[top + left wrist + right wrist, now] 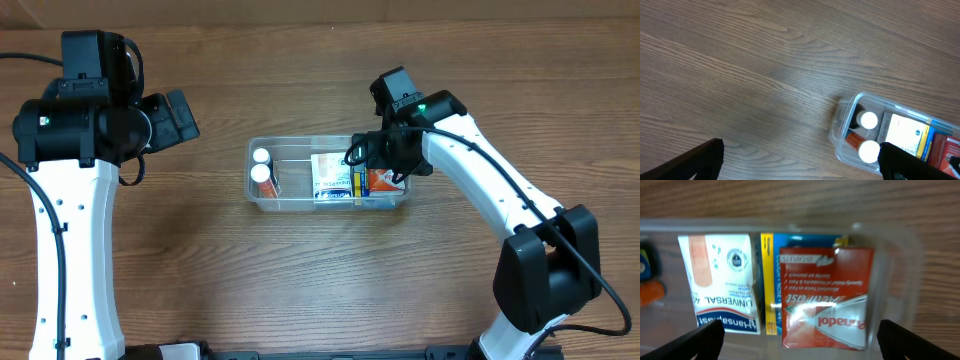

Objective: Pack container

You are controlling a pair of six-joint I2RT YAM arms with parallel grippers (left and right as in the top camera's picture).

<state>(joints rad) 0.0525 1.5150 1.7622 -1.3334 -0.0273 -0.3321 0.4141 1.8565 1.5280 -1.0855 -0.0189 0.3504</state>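
The clear container (290, 204) stands mid-table. It holds two white-capped bottles (261, 165) at its left end, a white Hansaplast box (332, 177), a thin blue-and-yellow box (357, 183) and a red Panadol box (384, 183) at its right end. My right gripper (386, 158) hovers over the right end, open. In the right wrist view its fingers (800, 339) straddle the red box (825, 297) without touching it. My left gripper (181, 115) is open and empty, left of the container. The left wrist view (802, 161) shows the container's left end (841, 125).
Bare wooden tabletop (300, 280) surrounds the container. The right arm (490, 195) reaches in from the lower right. The left arm (75, 200) stands along the left side.
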